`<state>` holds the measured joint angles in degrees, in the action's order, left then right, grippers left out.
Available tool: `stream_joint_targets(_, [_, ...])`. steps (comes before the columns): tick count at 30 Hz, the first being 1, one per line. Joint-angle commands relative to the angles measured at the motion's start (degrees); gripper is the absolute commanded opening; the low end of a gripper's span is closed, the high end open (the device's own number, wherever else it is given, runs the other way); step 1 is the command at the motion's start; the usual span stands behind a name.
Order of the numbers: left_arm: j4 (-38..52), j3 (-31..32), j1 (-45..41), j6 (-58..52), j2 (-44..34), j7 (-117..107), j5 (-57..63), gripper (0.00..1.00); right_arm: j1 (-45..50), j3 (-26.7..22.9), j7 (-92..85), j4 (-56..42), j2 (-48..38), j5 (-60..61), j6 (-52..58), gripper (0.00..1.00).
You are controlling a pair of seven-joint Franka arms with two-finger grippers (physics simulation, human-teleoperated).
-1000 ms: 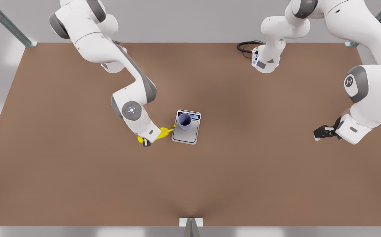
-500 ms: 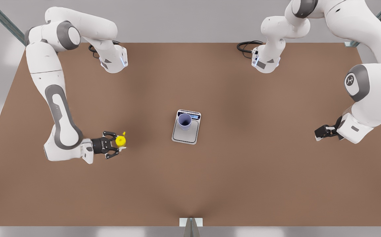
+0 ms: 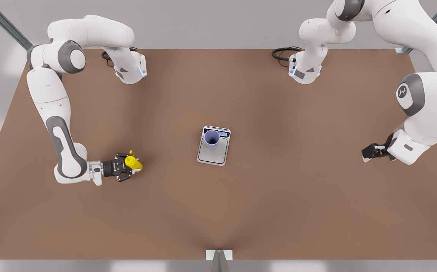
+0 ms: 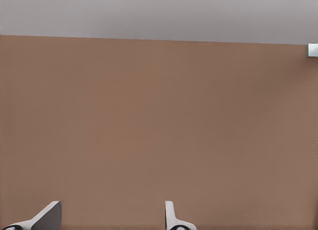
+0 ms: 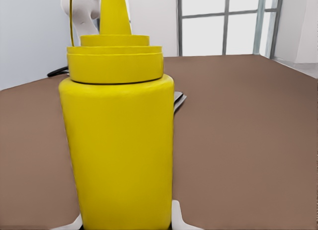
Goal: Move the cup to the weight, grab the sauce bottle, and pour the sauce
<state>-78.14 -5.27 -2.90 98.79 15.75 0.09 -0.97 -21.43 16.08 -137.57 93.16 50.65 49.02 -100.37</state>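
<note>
Front view: the weight [image 3: 214, 151] lies flat near the middle of the brown table [image 3: 241, 211], its display strip at the far edge. The cup [image 3: 211, 139] stands upright on the weight's plate, toward the display end, mouth up; its inside is dark and its contents cannot be made out. Well off toward the front view's left of the weight, the right gripper [image 3: 127, 166] has its fingers around the sauce bottle [image 3: 133, 163], which stands roughly upright by the table surface, nozzle up. Whether it rests on the table cannot be told. Well off toward the front view's right of the weight, the left gripper [image 3: 365, 154] waits above the table.

Left wrist view: two pale fingertips [image 4: 47, 217] stand apart over bare table, gripping nothing.

Right wrist view: the sauce bottle [image 5: 119, 150] stands upright between the fingertips [image 5: 179, 220], nozzle up, its long axis vertical.
</note>
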Motion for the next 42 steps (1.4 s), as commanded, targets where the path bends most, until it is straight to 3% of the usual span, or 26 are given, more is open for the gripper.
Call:
stream_joint_targets(1, [0.0, 0.0, 0.0, 0.0, 0.0, 0.0, 0.0, 1.0, 0.0, 0.0, -0.1, 0.0, 0.0, 0.0, -0.1, 0.6])
stream_joint_targets(20, [0.0, 0.0, 0.1, -0.1, 0.0, 0.0, 0.0, 1.0, 0.1, 0.0, -0.7, -0.1, 0.8, 0.0, -0.8, 0.71])
stream_joint_targets(21, [0.0, -0.1, 0.1, 0.0, 0.0, 0.0, 0.1, 1.0, 0.1, 0.0, -0.6, -0.1, 0.8, 0.0, -0.8, 0.94])
stream_joint_targets(22, [0.0, -0.1, 0.1, -0.1, 0.1, 0.0, 0.0, 1.0, 0.1, 0.0, -0.1, -0.1, 0.8, -0.1, -0.7, 1.0])
stream_joint_targets(35, [0.0, -0.1, 0.1, 0.0, 0.1, 0.0, 0.1, 1.0, -1.9, -0.7, 0.4, 0.8, 0.3, -0.9, -0.1, 1.0])
stream_joint_targets(39, [0.1, -0.1, 0.1, 0.0, 0.1, 0.0, 0.1, 1.0, -9.6, -2.0, 1.1, 1.5, -1.0, -12.1, 4.1, 1.0])
stream_joint_targets(42, [0.1, -0.1, 0.2, 0.0, 0.1, 0.0, 0.1, 1.0, -9.6, -2.1, 33.9, -14.8, -5.2, -28.5, 15.8, 1.0])
